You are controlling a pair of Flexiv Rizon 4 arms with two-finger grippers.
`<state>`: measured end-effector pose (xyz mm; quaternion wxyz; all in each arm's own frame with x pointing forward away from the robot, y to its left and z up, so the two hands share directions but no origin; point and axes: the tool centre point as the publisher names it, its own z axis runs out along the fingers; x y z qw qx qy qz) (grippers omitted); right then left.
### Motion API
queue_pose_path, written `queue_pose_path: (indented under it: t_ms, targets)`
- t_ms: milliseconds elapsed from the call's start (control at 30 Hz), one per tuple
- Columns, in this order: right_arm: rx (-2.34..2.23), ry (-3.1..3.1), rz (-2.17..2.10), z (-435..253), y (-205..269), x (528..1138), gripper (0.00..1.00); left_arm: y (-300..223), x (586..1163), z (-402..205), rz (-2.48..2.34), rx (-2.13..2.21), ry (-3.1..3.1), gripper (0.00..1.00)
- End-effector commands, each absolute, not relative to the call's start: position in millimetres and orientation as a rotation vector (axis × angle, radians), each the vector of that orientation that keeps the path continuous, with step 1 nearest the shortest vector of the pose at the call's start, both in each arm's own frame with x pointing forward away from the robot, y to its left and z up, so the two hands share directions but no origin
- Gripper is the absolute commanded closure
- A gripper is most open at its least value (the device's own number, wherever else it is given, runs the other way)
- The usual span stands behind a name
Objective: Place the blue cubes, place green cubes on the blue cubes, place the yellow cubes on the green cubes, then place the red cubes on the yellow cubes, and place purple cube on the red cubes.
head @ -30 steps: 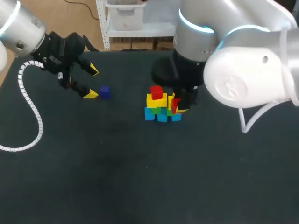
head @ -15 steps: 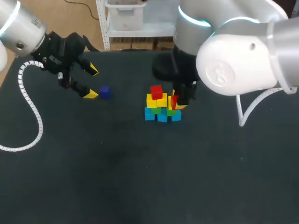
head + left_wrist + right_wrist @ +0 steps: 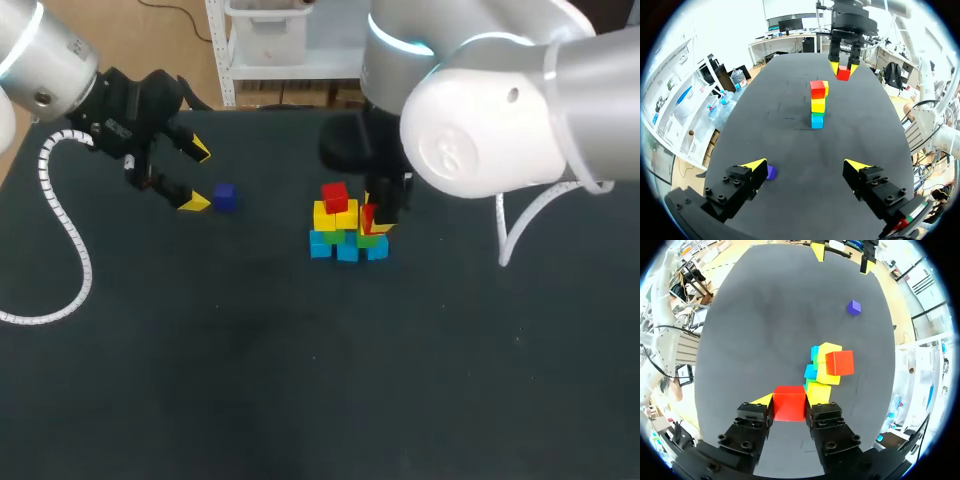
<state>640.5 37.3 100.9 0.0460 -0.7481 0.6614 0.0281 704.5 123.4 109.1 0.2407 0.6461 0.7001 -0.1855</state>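
A small stack stands mid-table: blue cubes (image 3: 347, 249) at the bottom, green (image 3: 364, 240) and yellow cubes (image 3: 335, 215) above them, and one red cube (image 3: 335, 195) on top. My right gripper (image 3: 373, 218) hangs at the stack's right side, shut on a second red cube (image 3: 789, 403), higher than the stack's top. In the right wrist view the stack (image 3: 827, 371) lies just ahead of that held cube. The purple cube (image 3: 224, 197) lies alone at the left. Beside it my left gripper (image 3: 196, 176) stands open, and in its wrist view the purple cube (image 3: 771, 172) sits by one finger.
The table (image 3: 250, 380) is a dark mat. A white cable (image 3: 70, 235) loops from my left arm over the mat's left side. My right arm's big white body (image 3: 500, 120) overhangs the back right of the table.
My right arm has shifted a little to the left, and the red cube in its gripper has come down slightly beside the stack. The left arm and purple cube have not moved.
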Motion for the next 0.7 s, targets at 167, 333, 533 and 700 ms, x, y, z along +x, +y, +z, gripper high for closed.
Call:
queue_pose_path:
  t_ms: [167, 333, 533, 700]
  targets:
    - [-2.288, 2.035, 0.078, 97, 43, 648, 1.00, 124, 704, 108, -0.508, 1.767, 1.910, 0.00]
    - [-2.295, 2.036, 0.064, 97, 45, 648, 1.00, 124, 704, 108, -0.508, 1.767, 1.910, 0.00]
    - [-2.296, 2.040, 0.061, 97, 45, 652, 1.00, 124, 704, 108, -0.508, 1.767, 1.910, 0.00]
    - [-2.293, 2.047, 0.059, 96, 44, 657, 1.00, 124, 704, 108, -0.508, 1.767, 1.910, 0.00]
